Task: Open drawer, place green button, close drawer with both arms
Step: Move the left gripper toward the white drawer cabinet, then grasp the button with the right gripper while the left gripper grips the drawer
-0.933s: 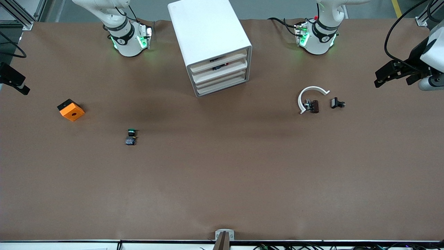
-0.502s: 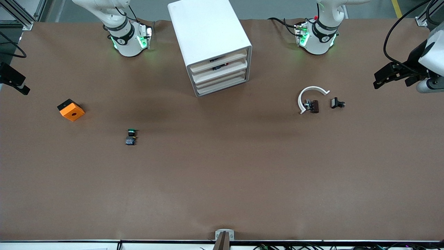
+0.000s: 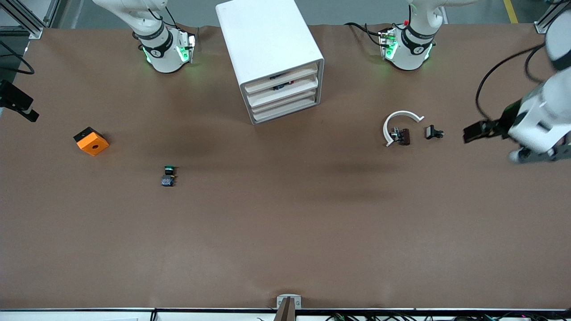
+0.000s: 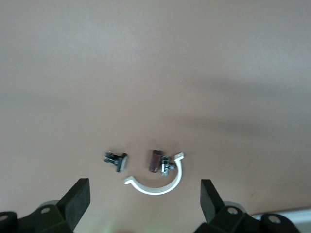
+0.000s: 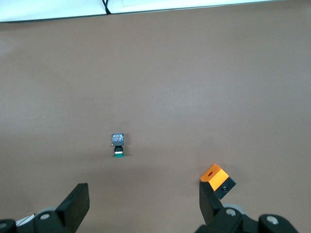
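Note:
The white cabinet [image 3: 270, 49] stands at the table's back middle, between the arm bases; its four cream drawer fronts [image 3: 285, 104] sit pushed in. The button [image 3: 168, 175], green cap and dark body, lies on the table nearer to the front camera than the cabinet, toward the right arm's end; it also shows in the right wrist view [image 5: 118, 144]. My right gripper [image 3: 18, 107] [image 5: 142, 206] is open and empty at the table's edge at the right arm's end. My left gripper [image 3: 475, 132] [image 4: 143, 204] is open and empty over the table at the left arm's end.
An orange block [image 3: 91, 141] [image 5: 217, 178] lies near the right gripper. A brown-black part [image 3: 403, 136] [image 4: 154, 160] with a white curved strip [image 3: 399, 119] and a small black part [image 3: 433, 132] [image 4: 116, 159] lie beside the left gripper.
My left gripper has come down and toward the middle, closer to the small black part. The right gripper, the button and the drawers have not moved.

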You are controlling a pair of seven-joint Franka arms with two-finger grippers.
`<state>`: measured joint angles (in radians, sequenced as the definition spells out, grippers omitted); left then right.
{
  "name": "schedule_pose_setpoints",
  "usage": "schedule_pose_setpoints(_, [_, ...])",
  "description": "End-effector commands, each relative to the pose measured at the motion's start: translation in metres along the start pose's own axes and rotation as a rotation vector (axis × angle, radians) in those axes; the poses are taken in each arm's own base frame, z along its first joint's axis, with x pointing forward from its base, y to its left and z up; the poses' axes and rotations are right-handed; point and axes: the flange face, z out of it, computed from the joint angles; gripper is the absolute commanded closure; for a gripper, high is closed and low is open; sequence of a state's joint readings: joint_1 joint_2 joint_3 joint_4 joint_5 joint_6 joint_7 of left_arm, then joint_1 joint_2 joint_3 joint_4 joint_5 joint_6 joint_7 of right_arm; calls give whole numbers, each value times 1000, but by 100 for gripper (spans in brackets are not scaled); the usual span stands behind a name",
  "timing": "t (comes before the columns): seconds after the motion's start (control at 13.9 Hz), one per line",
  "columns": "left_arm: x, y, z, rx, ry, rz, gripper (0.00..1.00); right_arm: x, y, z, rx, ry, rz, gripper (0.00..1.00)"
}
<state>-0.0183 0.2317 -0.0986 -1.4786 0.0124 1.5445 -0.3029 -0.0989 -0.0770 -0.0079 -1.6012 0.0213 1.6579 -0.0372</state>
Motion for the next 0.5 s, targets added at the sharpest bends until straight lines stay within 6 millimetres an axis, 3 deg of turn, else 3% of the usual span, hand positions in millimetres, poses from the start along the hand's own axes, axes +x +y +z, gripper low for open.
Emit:
schedule_pose_setpoints(0.0, [22,37,40,31,-60,-193,0,12,-7,20,0,-42,-12,0])
schedule_pose_setpoints(0.22, [28,74,83,67,-100,-377,0,17,-15,35,0,-67,-23,0])
schedule_pose_setpoints(0.43, [28,108,128,104,-177,-736,0,23,-28,48,1,-81,-45,0])
